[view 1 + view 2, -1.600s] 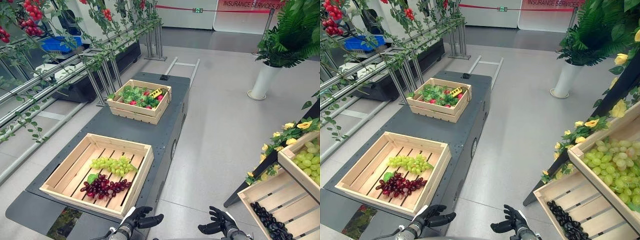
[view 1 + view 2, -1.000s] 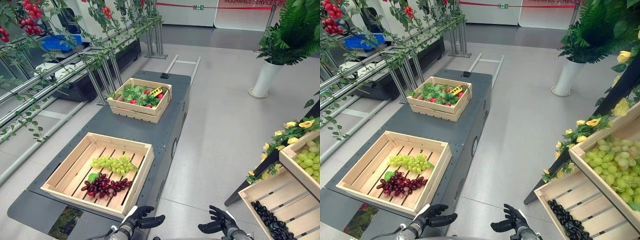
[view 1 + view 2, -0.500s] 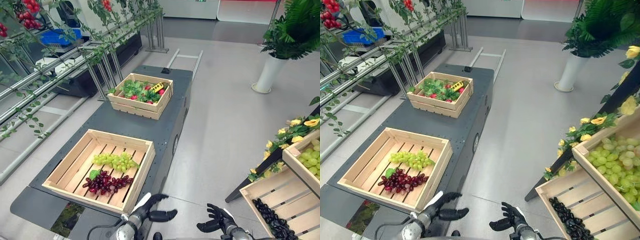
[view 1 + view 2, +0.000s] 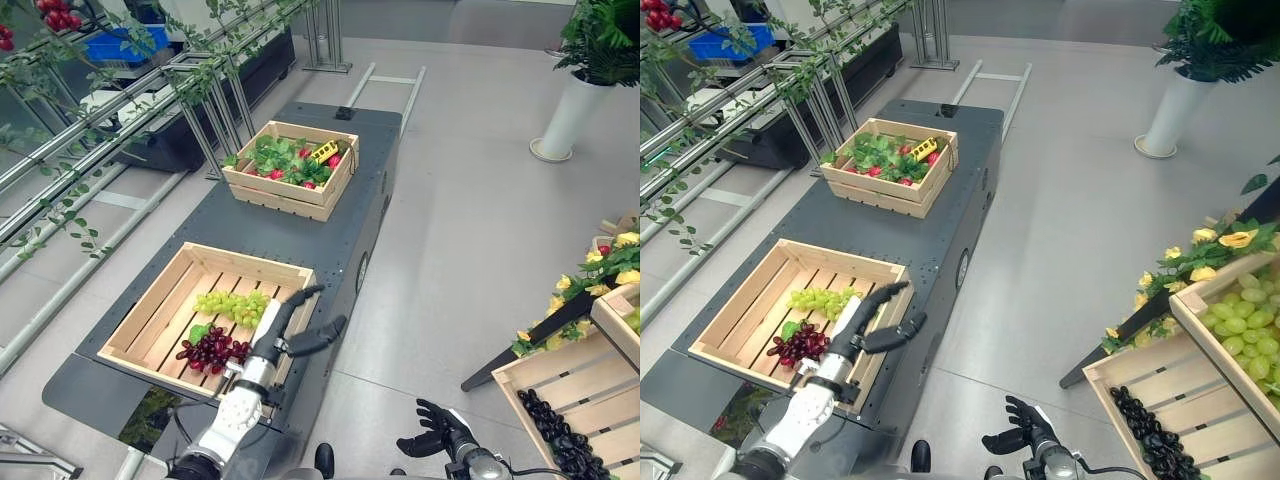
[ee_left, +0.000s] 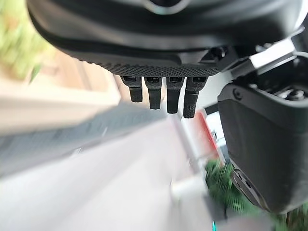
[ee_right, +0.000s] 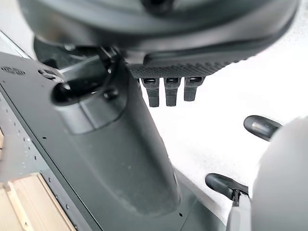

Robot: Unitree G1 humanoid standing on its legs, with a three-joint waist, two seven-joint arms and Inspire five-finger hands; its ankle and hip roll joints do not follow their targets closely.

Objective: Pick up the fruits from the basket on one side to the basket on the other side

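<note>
1. The left hand (image 4: 283, 335) hung over the near right rim of the wooden crate (image 4: 150, 318) on the dark cart (image 4: 320, 225), its fingers straight and its thumb spread apart, holding nothing.
2. The right hand (image 4: 432, 441) sat low over the grey floor, well apart from the crate, with its fingers loosely splayed and empty.
3. Inside the crate lay the green grapes (image 4: 232, 304) and, just beside them toward the robot, the dark red grapes (image 4: 212, 350) with a green leaf (image 4: 198, 332) at their edge; neither bunch was touched.
4. A second crate of leafy greens (image 4: 292, 160) stood farther along the cart, and crates of black and of green grapes (image 4: 557, 442) sat on a stand to the right (probably the receiving side).
5. The bunches looked light but loose and floppy, with smooth round berries that could slip or detach if squeezed.
6. The safest hold seemed to be a gentle cupping of fingers and thumb around the thick middle of one bunch, or a pinch on its stem, though no stem was clearly visible.
</note>
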